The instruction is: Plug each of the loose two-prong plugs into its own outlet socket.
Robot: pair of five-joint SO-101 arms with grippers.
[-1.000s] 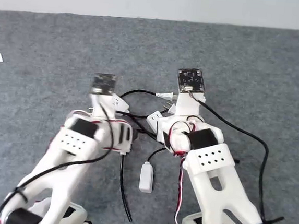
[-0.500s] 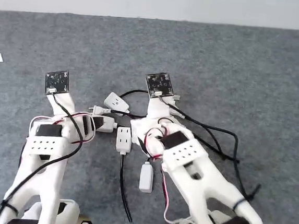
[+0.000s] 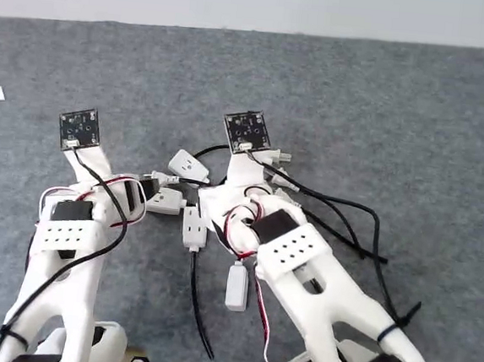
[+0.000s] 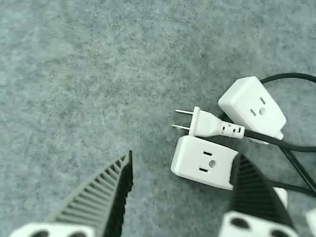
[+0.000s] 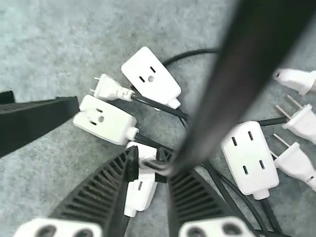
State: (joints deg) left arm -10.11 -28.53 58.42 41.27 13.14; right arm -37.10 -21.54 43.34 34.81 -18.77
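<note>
2 hands low over carpet (image 3: 401, 102), left hand (image 4: 185, 158) gaping wide beside socket (image 4: 205, 163), right hand (image 5: 150, 165) grip unclear, above second socket (image 5: 136, 193)

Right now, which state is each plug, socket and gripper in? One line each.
left gripper, open
right gripper, shut
slim socket, empty
socket by left gripper, empty
lone plug, unplugged, prongs bare
second socket, empty
wide socket, empty
plug beside wide socket, unplugged
</note>
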